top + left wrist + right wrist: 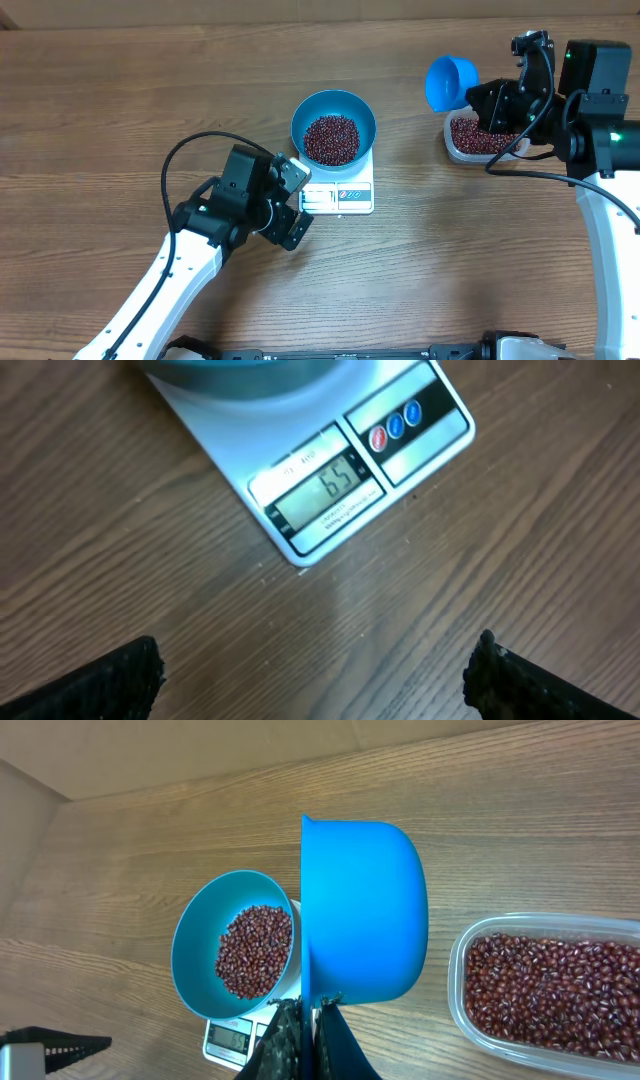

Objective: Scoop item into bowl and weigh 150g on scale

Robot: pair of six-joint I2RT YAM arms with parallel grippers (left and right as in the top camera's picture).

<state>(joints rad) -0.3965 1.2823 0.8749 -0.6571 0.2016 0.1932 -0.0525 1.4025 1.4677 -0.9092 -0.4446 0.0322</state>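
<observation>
The glossy blue bowl [300,120] stands on the white scale [345,197] and holds a heap of red-brown beans [331,138]. In the left wrist view the scale [400,420] shows its lit display, with the bowl's base [240,372] at the top edge. My left gripper [292,205] is open beside the scale's front left corner, its fingers [120,680] wide apart over bare wood. My right gripper [312,1020] is shut on the handle of a small blue scoop [362,910], held on edge between the bowl [195,955] and the tub. In the overhead view the scoop [451,82] looks empty.
A clear plastic tub [452,148] full of beans [550,985] sits at the right, under the right arm. A black cable loops over the table left of the left arm [180,160].
</observation>
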